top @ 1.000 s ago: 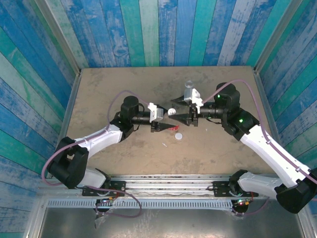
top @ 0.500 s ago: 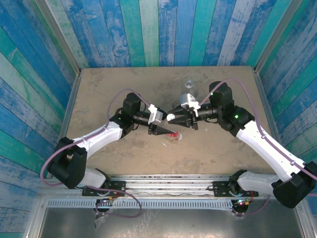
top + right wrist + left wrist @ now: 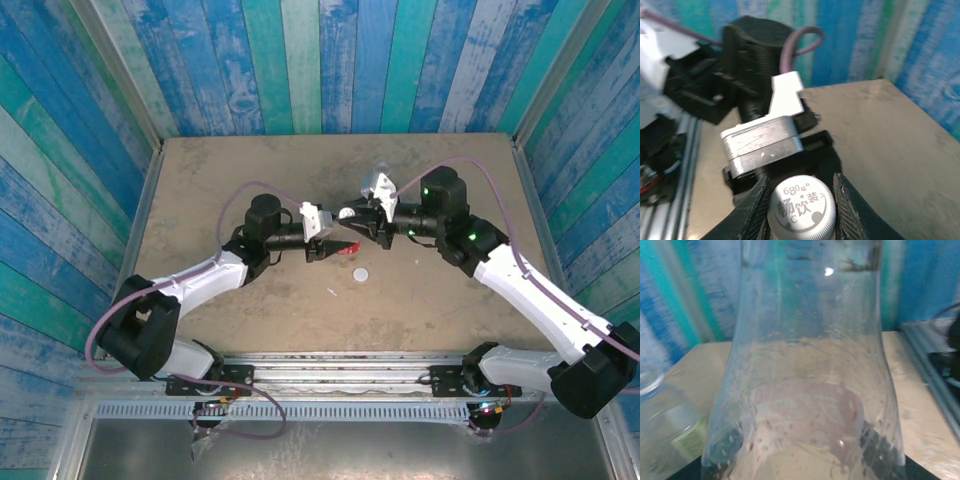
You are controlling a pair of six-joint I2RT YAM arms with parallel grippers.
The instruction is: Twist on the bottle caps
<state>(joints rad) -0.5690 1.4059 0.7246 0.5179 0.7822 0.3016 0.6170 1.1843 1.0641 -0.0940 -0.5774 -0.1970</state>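
Right wrist view shows the right gripper point(image 3: 801, 199) pinching a white cap point(image 3: 801, 207), its lower edge cut off; the left gripper point(image 3: 335, 248) clamps its jaws on the red-labelled bottle point(image 3: 805, 365) mid-table, fingers point(image 3: 876, 449) blurred behind it.

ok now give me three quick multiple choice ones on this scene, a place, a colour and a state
1. Where does the loose cap lie? A) on the table B) on a bottle neck C) on a wall plank
2. What colour is the held cap in the right gripper? A) red B) white C) green
3. What is the left gripper doing? A) hanging open B) pressing a cloth C) shut on the clear bottle
Key: 1 A, it sits on bare tabletop; 2 B, it is white with dark print; 3 C, the bottle's wall stands close before the left wrist camera.
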